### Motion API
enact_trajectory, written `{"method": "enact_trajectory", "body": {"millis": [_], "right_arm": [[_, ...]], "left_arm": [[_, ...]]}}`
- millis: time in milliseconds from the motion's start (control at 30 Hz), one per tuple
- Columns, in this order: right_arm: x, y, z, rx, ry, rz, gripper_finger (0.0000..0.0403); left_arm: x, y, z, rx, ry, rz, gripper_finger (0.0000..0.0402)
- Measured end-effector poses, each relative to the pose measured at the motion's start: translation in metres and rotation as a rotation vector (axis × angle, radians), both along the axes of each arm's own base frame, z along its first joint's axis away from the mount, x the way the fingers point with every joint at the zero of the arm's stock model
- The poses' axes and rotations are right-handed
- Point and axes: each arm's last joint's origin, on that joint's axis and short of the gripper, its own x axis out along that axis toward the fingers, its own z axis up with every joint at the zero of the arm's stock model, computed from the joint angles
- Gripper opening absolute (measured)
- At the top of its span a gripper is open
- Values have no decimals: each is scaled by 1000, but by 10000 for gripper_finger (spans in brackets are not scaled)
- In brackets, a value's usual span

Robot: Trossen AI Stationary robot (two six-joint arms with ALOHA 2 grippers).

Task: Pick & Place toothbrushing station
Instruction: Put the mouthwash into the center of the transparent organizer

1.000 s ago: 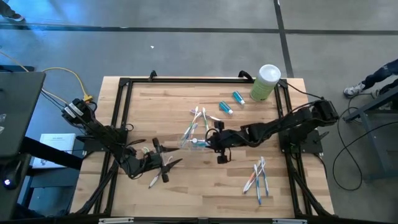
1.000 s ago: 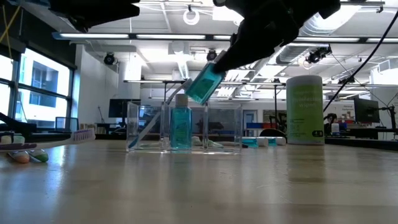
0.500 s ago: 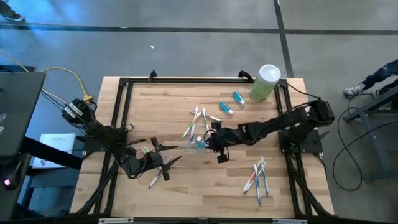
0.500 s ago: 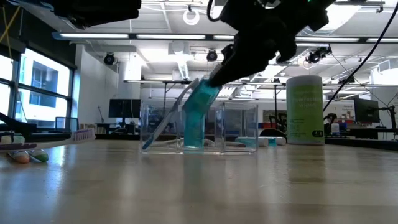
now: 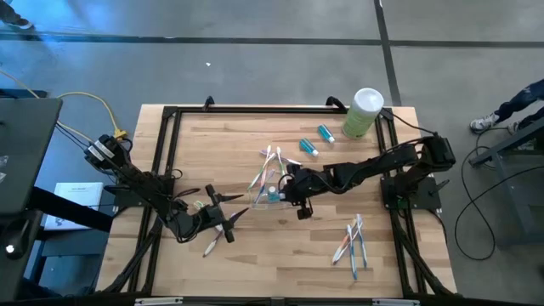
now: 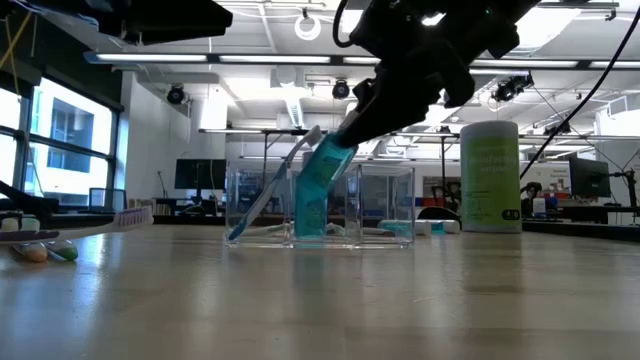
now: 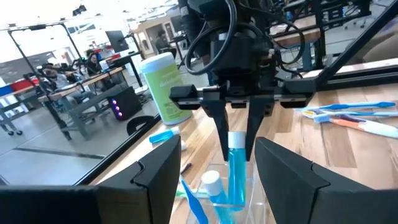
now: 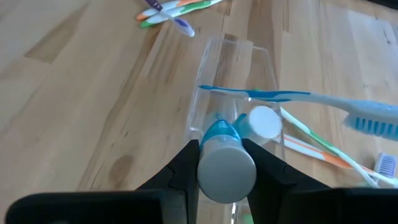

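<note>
Toothbrushing station, near the middle of the desk [image 5: 255, 263]: that is where the work sits, and the largest things come first. The desk is pale wood inside a black frame, and the tall pale-green canister [image 5: 363, 112] stands at its far right corner, apart from the job. The right arm reaches in from the right side, and its right hand [image 5: 289, 189] hangs directly over the clear cup [image 6: 320, 205]. The left arm waits at the near left, with the left hand [image 5: 223, 221] spread wide and holding nothing, a loose toothbrush [image 5: 211, 246] lying just beside it.

The cup is see-through, with a blue-headed toothbrush [image 8: 311, 99] leaning out of it and 1 white-capped tube [image 8: 264, 121] already standing inside. The right hand is pinched narrow on a second blue tube [image 6: 320, 175], gripping it near the cap end. In the low view this tube is tilted, its lower end down inside the cup and its capped end leaning toward the hand.

That tilt is the relation that matters: the tube's long axis runs slantwise from the hand down into the cup, right beside the standing tube. I judge the placing nearly done; letting go should leave it resting against the cup wall. The left hand is the nearer 1 by a little.

2 more tubes [image 5: 308, 146] lie near the canister, and several brushes [image 5: 353, 240] lie at the near right.
</note>
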Motion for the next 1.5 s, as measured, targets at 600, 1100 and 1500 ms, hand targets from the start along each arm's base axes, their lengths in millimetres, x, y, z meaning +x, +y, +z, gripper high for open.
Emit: {"method": "enact_trajectory", "body": {"millis": [600, 1100, 1500], "right_arm": [[1, 1, 1, -26, -19, 46, 88], [7, 2, 15, -45, -1, 32, 89], [20, 5, 28, -71, 57, 20, 89]], "left_arm": [[-1, -2, 0, -8, -4, -9, 200], [-1, -2, 0, -8, -4, -9, 200], [-1, -2, 0, -8, -4, -10, 200]]}}
